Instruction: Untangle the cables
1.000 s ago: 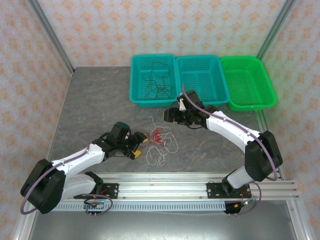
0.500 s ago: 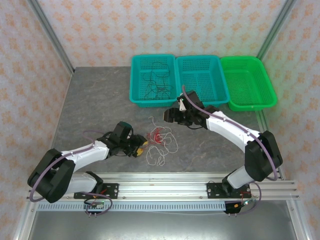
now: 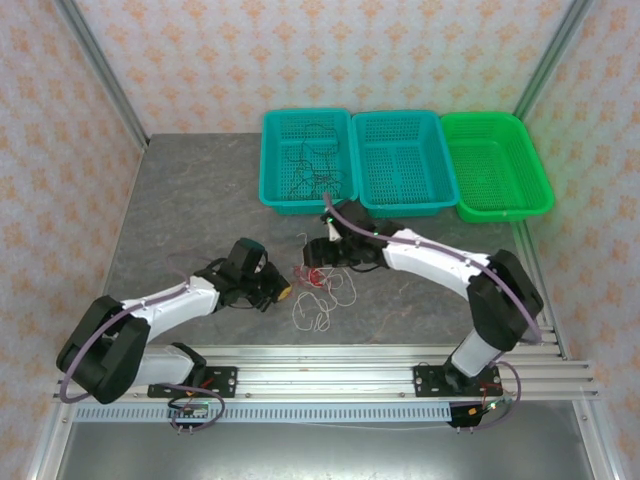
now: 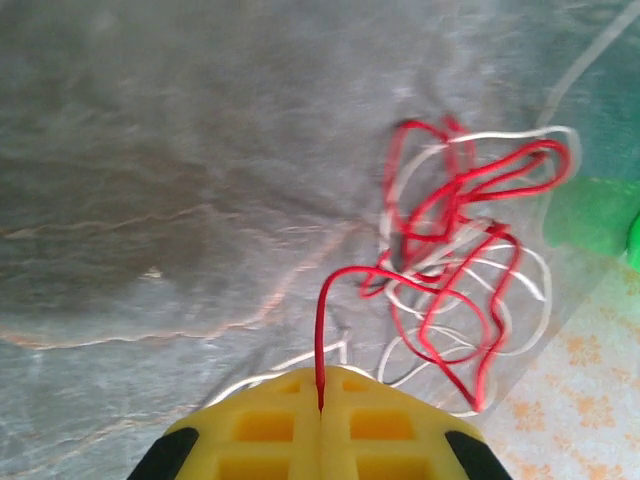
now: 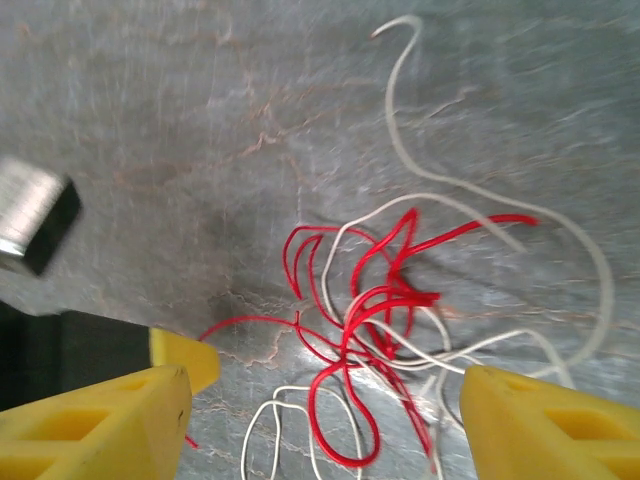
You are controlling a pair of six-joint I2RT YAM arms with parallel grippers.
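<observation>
The red cable and the white cable lie knotted together in a loose heap on the counter, at the centre of the top view. So the job looks about a third done. The black cable is already apart from them, coiled in the left teal basket at the upper middle of that frame.

The left tool is clamped together on a strand of the red cable, which runs up from its yellow seam into the heap. The right tool stands apart, one finger on each side of the tangle, holding nothing.

What is left, by my reckoning, is drawing red out of white.

The middle teal basket and the green basket to its right show bare mesh floors.
</observation>
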